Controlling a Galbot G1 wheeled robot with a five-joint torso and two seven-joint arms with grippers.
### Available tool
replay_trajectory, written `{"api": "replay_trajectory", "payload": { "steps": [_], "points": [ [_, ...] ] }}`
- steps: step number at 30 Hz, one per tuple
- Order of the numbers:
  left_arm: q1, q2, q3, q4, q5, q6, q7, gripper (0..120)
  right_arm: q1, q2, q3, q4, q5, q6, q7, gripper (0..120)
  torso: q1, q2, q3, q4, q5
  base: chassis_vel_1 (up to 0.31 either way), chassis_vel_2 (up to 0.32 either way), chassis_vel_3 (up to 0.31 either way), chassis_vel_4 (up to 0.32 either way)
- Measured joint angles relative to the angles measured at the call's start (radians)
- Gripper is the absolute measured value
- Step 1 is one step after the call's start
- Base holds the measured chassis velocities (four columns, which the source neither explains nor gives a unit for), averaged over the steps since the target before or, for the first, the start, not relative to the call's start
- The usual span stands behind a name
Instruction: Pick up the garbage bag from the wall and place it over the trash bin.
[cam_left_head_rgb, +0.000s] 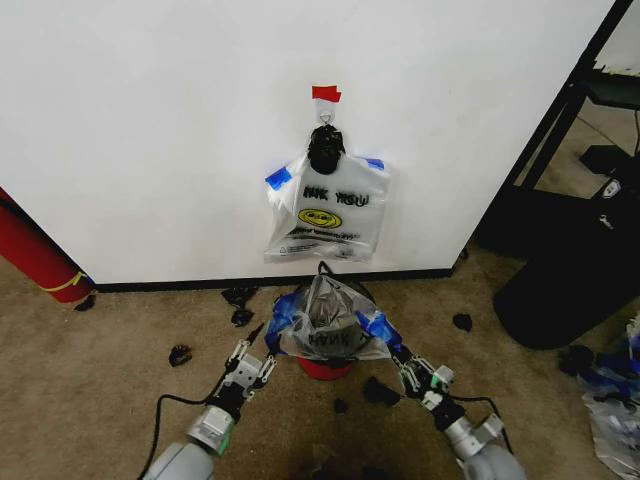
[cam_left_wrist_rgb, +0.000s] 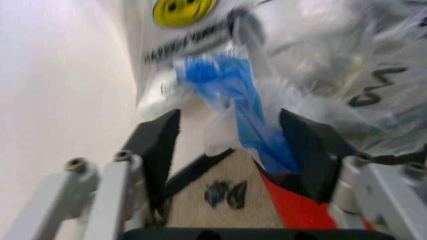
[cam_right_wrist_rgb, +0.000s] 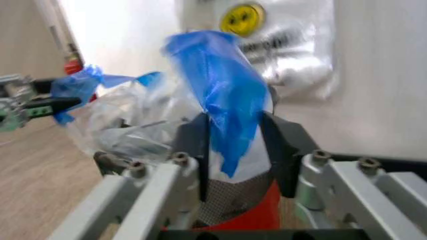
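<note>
- Lying on the carpet (cam_left_head_rgb: 90, 400) around the bin (cam_left_head_rgb: 326, 368) are several small dark scraps, one (cam_left_head_rgb: 180, 354) off to the left, two near the baseboard and a few in front of the bin.
- Standing at the right is a bulky black thing (cam_left_head_rgb: 560, 290), with a black rack (cam_left_head_rgb: 590, 110) behind it; both are well apart from the bin.
- Leaning at the far left against the wall (cam_left_head_rgb: 150, 130) is a red roll (cam_left_head_rgb: 35, 255).
- More clear plastic with blue bits (cam_left_head_rgb: 615, 395) lies at the right edge.
- One bundle (cam_left_head_rgb: 328, 212) of printed bags hangs from a hook on the wall, under one strip of red tape (cam_left_head_rgb: 325, 94), tied by a black knot (cam_left_head_rgb: 325, 150).
- One bag (cam_left_head_rgb: 328, 322) sits loosely over the bin just below that bundle, its top bunched to a peak; only a strip of the bin's red body shows beneath it.
- One bin; its inside is hidden by the bag.
- Two tools flank the bag.
- Left tool (cam_left_head_rgb: 262, 350) is at the bag's left blue handle (cam_left_wrist_rgb: 240, 95); its fingers stand apart with the handle between them, not pinched.
- Right tool (cam_left_head_rgb: 400, 362) is at the right blue handle (cam_right_wrist_rgb: 223, 95), fingers set close on either side of it; whether they pinch it I cannot tell.
</note>
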Motion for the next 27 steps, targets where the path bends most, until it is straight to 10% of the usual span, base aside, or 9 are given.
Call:
{"api": "replay_trajectory", "payload": {
  "steps": [15, 27],
  "points": [
    [-0.042, -0.079, -0.024, 0.139, -0.075, -0.109, 0.035, 100, -0.013, -0.018, 0.023, -0.004, 0.01, 0.055, -0.111, 97, 0.0, 0.0, 0.0, -0.0002, -0.0002, 0.0, 0.0, 0.0, 0.0],
    [-0.073, -0.165, -0.007, 0.24, -0.064, -0.089, 0.037, 100, -0.003, -0.019, 0.005, 0.026, -0.002, 0.046, -0.108, 100, 0.0, 0.0, 0.0, 0.0, -0.0001, 0.0, 0.0, 0.0, 0.0]
  ]
}}
